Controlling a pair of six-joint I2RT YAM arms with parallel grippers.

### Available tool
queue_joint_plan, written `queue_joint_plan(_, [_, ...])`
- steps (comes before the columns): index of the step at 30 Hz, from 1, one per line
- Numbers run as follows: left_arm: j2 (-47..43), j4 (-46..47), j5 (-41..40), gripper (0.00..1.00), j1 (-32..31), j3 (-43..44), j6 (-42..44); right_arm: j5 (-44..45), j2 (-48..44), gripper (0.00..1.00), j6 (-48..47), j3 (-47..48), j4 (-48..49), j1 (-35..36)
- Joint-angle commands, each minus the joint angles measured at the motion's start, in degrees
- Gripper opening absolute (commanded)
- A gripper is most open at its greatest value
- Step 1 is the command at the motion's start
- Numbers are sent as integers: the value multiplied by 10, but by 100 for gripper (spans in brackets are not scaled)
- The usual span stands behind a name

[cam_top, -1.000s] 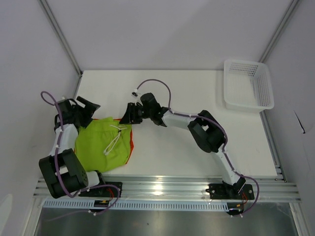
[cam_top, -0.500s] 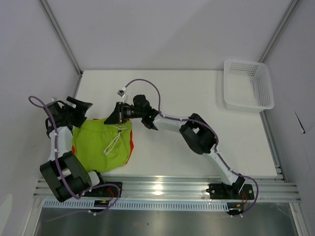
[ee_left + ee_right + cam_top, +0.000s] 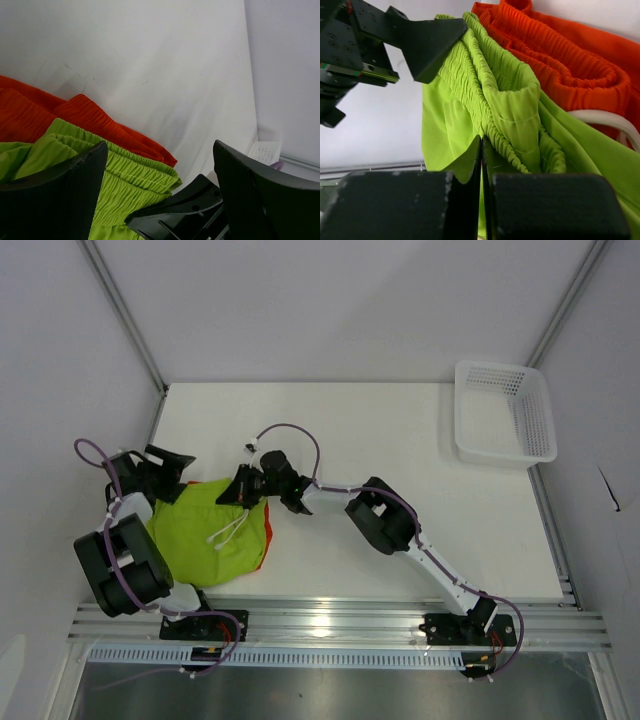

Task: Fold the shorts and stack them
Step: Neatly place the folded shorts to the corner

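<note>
Fabric fills the lower left of the top view. The lime green shorts (image 3: 205, 540) lie as a rumpled, rounded heap on the smooth white table (image 3: 400, 440). They cover the orange-red shorts (image 3: 268, 536), which show only as narrow strips along the heap's right and top edges. A thin white drawstring (image 3: 228, 530) loops across the green cloth.

The right gripper (image 3: 245, 487) sits at the heap's upper right edge, clamped on a fold of the lime green shorts. In the right wrist view its 2 matte black pads (image 3: 395, 205) meet along a thin seam at the bottom of the frame, and green cloth runs down into that seam. Above them the green waistband rises as a thick band of tightly gathered elastic ribbing. In the upper right of that frame the orange-red waistband curls over in the same ribbed texture.

The left gripper (image 3: 165, 472) is at the heap's upper left edge, its jaws spread wide. In the left wrist view its 2 black fingers (image 3: 55, 195), finely pebbled on their faces, fill the lower corners. Between them the green ribbed edge lies over the orange-red one on the table.

A white plastic mesh basket (image 3: 545, 430), rectangular with sloped walls, stands at the table's upper right, well apart from the shorts.
</note>
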Motion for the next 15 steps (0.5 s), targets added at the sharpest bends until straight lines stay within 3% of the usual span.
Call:
queue_joint_plan(1, [25,46,-31,87,-20,0,-5,76,13,0,11,0,-49,-10])
queue_joint_plan(5, [61,68,-72,87,-20,3,2,107,-4,0,22,-32,-53,-17])
queue_joint_plan(9, [84,103,-84,87,-21,4,1,139,-18,0,-5,-29,-119,-15])
queue_joint_plan(15, [64,124,-86,87,-28,12,30,138,-39,0,-32,-22,-134,-16])
